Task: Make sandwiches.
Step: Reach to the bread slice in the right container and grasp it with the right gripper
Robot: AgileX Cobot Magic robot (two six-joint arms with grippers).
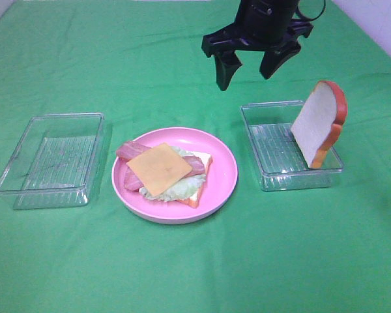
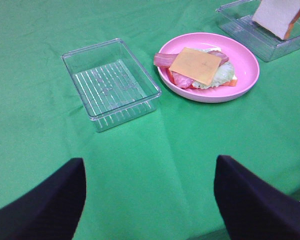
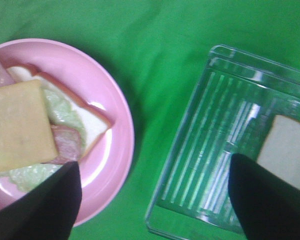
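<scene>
An open sandwich (image 1: 164, 173) lies on a round pink plate (image 1: 221, 179): a bread slice, lettuce, bacon strips and a yellow cheese square (image 1: 159, 168) on top. It also shows in the left wrist view (image 2: 200, 67) and the right wrist view (image 3: 35, 130). A second bread slice (image 1: 319, 124) leans upright against the far right wall of the right clear tray (image 1: 274, 176); the right wrist view (image 3: 287, 150) shows it too. My right gripper (image 1: 251, 68) is open and empty, hovering above the cloth behind the plate and the right tray. My left gripper (image 2: 150, 200) is open and empty, out of the high view.
An empty clear tray (image 1: 52, 160) stands left of the plate, also in the left wrist view (image 2: 110, 82). A green cloth (image 1: 195, 261) covers the whole table.
</scene>
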